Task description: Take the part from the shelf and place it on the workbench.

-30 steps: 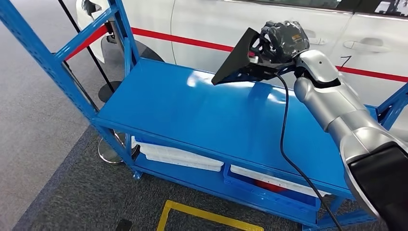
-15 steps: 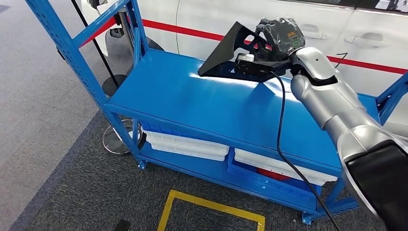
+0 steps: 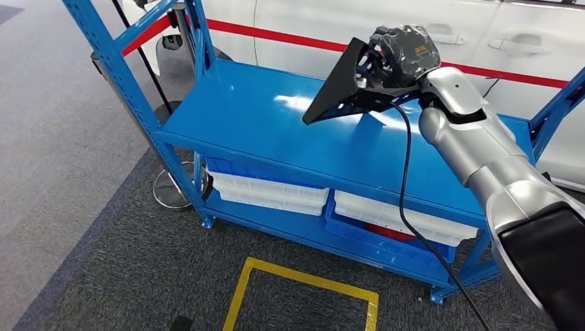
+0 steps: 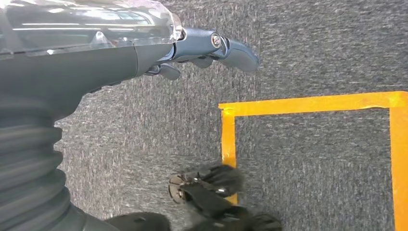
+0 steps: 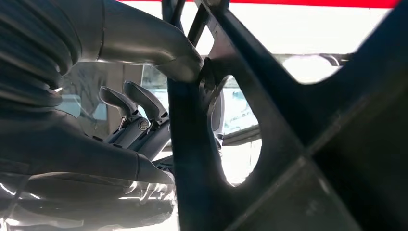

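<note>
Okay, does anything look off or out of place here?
Nothing stands out. The right hand holds the black part tilted above the blue shelf top, which looks clean. The white bins below sit straight. The left hand hangs over the carpet.

A blue metal shelf [image 3: 276, 131] stands on grey carpet [image 3: 138, 276]; white trays [image 3: 269, 195] lie on its lower level.

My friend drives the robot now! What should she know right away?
Right robot hand: grips the black part, held in the air above the blue shelf top, not touching it.
Left robot hand: holds nothing, hangs over grey carpet beside the yellow floor tape.
Done: the part is picked up.
Left: carry it to the workbench and set it down.
</note>
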`<state>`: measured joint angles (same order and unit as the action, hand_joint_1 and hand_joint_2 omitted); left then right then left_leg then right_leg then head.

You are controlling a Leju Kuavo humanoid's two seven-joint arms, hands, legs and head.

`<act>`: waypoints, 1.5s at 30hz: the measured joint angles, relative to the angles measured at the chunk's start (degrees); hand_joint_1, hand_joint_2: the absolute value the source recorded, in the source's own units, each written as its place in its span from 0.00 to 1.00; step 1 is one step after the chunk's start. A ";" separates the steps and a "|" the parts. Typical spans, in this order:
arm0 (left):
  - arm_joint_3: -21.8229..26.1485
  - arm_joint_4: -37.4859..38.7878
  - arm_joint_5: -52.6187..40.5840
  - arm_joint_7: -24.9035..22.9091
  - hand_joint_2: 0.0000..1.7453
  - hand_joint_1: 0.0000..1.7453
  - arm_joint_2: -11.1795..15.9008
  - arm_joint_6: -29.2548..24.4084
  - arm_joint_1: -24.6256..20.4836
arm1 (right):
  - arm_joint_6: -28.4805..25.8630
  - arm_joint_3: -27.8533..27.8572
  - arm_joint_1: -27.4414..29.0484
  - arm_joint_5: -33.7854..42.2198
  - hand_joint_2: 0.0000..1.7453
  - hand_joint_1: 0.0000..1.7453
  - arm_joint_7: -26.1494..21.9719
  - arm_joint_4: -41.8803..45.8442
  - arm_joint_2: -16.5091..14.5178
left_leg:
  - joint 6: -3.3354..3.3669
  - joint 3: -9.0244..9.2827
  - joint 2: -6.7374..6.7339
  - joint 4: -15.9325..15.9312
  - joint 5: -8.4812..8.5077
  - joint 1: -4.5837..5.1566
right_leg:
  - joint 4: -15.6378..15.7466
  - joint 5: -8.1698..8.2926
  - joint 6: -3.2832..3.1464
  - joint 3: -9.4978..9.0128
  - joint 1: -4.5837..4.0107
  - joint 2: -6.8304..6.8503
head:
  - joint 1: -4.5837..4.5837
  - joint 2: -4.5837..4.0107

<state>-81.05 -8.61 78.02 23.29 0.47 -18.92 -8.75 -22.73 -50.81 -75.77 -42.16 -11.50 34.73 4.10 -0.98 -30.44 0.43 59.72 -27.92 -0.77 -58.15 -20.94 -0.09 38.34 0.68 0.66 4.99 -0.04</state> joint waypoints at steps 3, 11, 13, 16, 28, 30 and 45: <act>-0.26 0.00 -0.01 0.00 1.00 0.00 0.01 0.06 -0.03 | -0.03 0.16 0.07 0.01 1.00 1.00 -0.10 0.35 0.35 | 1.21 -0.06 0.00 -1.87 0.61 0.36 | 0.40 1.31 1.13 0.55 0.13 -0.02 | 0.00 0.00; -0.41 0.00 0.03 -0.20 1.00 0.00 -0.05 0.37 -0.18 | -0.11 0.32 0.70 -0.06 1.00 1.00 -0.09 0.92 1.48 | 3.11 -5.75 -0.30 -1.93 5.48 0.58 | -16.29 -8.72 1.65 4.01 0.20 -0.43 | 0.00 0.00; -0.41 -0.01 0.08 -0.18 1.00 0.00 -0.11 0.37 -0.18 | -0.19 0.32 0.84 -0.18 1.00 1.00 -0.09 0.95 1.48 | 2.86 -7.21 -0.25 -1.51 6.42 0.67 | -10.09 -6.65 1.08 -1.32 0.03 -0.46 | 0.01 0.00; -0.41 -0.01 0.18 -0.10 1.00 0.00 -0.21 0.35 -0.16 | -0.62 0.52 0.86 -0.29 1.00 1.00 -0.26 1.15 1.38 | 2.06 -8.38 -0.22 -1.28 7.80 0.79 | -1.04 -7.44 0.36 -7.27 -0.51 -0.52 | 0.01 0.00; -0.63 0.00 0.36 -0.59 1.00 0.00 0.03 0.37 -0.41 | -0.87 0.76 0.88 -0.99 1.00 1.00 -0.13 1.12 0.05 | -0.89 -6.96 -0.20 10.57 0.34 -0.16 | -0.04 -0.73 -0.90 -0.48 0.06 0.01 | 0.03 0.00; -0.63 0.00 0.44 -0.52 1.00 0.00 0.03 0.34 -0.45 | -0.85 0.81 0.83 -1.07 1.00 1.00 -0.07 1.13 -0.05 | -0.35 -1.27 -0.14 2.59 0.18 0.02 | -0.34 0.15 -0.30 0.49 -0.06 0.06 | 0.03 0.00; -0.61 0.00 0.52 0.17 1.00 0.00 -0.31 0.13 -0.19 | -0.81 0.89 1.09 -1.38 1.00 1.00 -0.22 0.68 -0.25 | 2.09 -7.76 -0.21 -0.94 6.61 0.41 | -5.27 -6.51 0.89 -4.76 -0.07 -0.45 | 0.05 0.00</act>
<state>-81.66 -8.61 78.54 23.46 0.16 -18.79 -8.94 -23.54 -49.92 -74.68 -43.54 -11.72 35.41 3.85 1.11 -38.20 0.22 58.77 -21.32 -0.36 -63.42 -27.45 0.79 33.58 0.62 0.22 5.04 -0.04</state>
